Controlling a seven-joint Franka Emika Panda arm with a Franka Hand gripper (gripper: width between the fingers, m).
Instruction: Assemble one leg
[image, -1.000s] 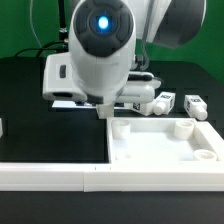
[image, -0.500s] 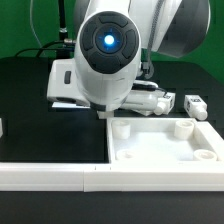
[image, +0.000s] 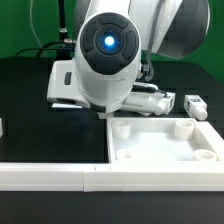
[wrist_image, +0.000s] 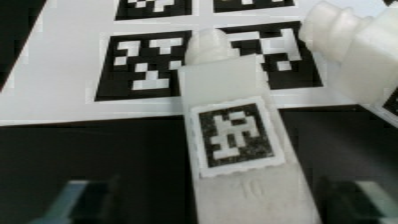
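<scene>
Black tabletop, one white panel (image: 160, 145), three legs (tagged) (image: 148, 101) (image: 196, 106) behind, pincer (wrist_image: 196, 195) spread, clasping nothing.

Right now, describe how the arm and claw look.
The arm is glossy white with rounded housings and a dark grey joint section at the upper right of the exterior view. Its round end cap carries a glowing blue light. The claw has dark, blurred fingertips.

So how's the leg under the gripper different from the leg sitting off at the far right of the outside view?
The leg under the gripper lies lengthwise between the fingers, partly over the marker board; the far-right leg sits alone on the black table, away from the arm. The first is mostly hidden by the arm in the exterior view; the second is in plain sight. Both are white and carry black-and-white tags.
</scene>
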